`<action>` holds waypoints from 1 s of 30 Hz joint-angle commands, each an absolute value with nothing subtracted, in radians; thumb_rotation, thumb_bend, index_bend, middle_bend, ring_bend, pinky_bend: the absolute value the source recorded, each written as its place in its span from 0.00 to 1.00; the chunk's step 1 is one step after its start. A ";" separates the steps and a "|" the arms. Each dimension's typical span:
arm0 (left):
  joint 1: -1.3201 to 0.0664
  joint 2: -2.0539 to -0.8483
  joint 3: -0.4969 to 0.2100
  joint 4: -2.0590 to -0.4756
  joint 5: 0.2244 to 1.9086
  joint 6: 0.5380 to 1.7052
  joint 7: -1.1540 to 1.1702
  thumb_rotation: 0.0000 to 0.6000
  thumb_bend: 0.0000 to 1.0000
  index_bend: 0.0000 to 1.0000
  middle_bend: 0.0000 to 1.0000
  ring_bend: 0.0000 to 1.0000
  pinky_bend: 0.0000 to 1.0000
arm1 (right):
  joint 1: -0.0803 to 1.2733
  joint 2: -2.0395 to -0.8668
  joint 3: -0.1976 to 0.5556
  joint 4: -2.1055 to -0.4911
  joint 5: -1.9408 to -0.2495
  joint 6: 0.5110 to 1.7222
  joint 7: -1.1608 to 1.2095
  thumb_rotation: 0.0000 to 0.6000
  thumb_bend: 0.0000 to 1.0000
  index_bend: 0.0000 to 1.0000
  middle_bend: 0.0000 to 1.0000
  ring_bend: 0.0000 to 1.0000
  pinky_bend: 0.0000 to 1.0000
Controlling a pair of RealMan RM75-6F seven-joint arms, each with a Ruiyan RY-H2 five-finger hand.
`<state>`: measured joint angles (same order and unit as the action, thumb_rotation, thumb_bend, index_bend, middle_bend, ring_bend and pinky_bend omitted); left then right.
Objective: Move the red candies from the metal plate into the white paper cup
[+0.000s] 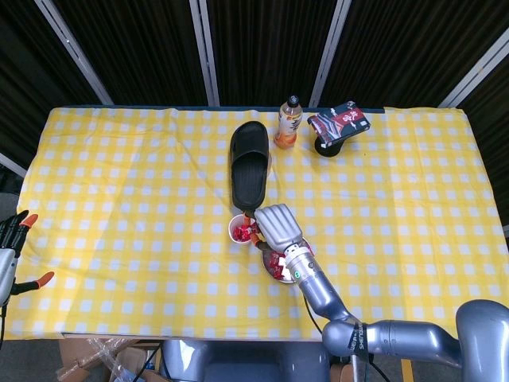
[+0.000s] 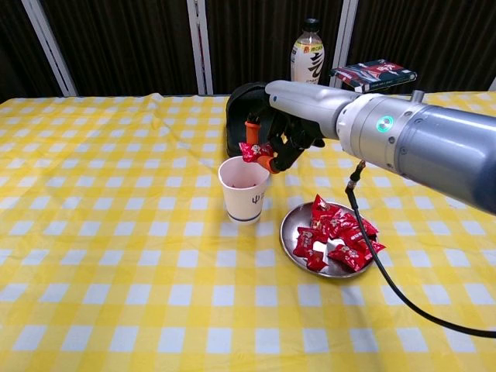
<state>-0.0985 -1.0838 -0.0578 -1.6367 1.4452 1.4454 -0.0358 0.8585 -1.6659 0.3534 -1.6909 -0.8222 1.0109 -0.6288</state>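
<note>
It looks like a robot test room: black curtains (image 1: 262,48) with metal poles (image 1: 205,48) hang behind a table (image 1: 119,199) in yellow checks.

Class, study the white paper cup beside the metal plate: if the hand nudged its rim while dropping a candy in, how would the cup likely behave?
The white paper cup looks thin-walled, tall and nearly empty, so it is probably light and could tip or slide on the tablecloth. Its narrower base adds to that risk. The right hand holds a red candy just above the rim, so contact seems plausible.
</note>
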 commanded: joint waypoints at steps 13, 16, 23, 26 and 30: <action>-0.102 -1.074 -0.059 -1.648 1.429 1.427 -0.048 1.00 0.04 0.02 0.00 0.00 0.00 | 0.941 -1.728 0.351 -1.597 -0.767 1.009 -0.616 1.00 0.47 0.51 0.82 0.89 0.85; -0.102 -1.073 -0.059 -1.649 1.427 1.427 -0.048 1.00 0.04 0.02 0.00 0.00 0.00 | 0.950 -1.735 0.347 -1.586 -0.761 1.013 -0.614 1.00 0.47 0.46 0.82 0.89 0.85; -0.102 -1.072 -0.059 -1.651 1.424 1.425 -0.048 1.00 0.04 0.02 0.00 0.00 0.00 | 0.956 -1.731 0.332 -1.588 -0.759 1.035 -0.624 1.00 0.47 0.36 0.82 0.89 0.85; -0.102 -1.071 -0.059 -1.652 1.423 1.426 -0.047 1.00 0.04 0.02 0.00 0.00 0.00 | 0.952 -1.721 0.326 -1.598 -0.757 1.047 -0.624 1.00 0.47 0.36 0.82 0.89 0.85; -0.101 -1.072 -0.059 -1.651 1.425 1.428 -0.047 1.00 0.04 0.02 0.00 0.00 0.00 | 0.939 -1.699 0.309 -1.632 -0.765 1.065 -0.622 1.00 0.47 0.36 0.82 0.89 0.85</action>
<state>-0.1014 -1.0723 -0.0593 -1.6511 1.4252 1.4282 -0.0467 0.9454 -1.7079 0.3166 -1.6191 -0.7598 1.0568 -0.6231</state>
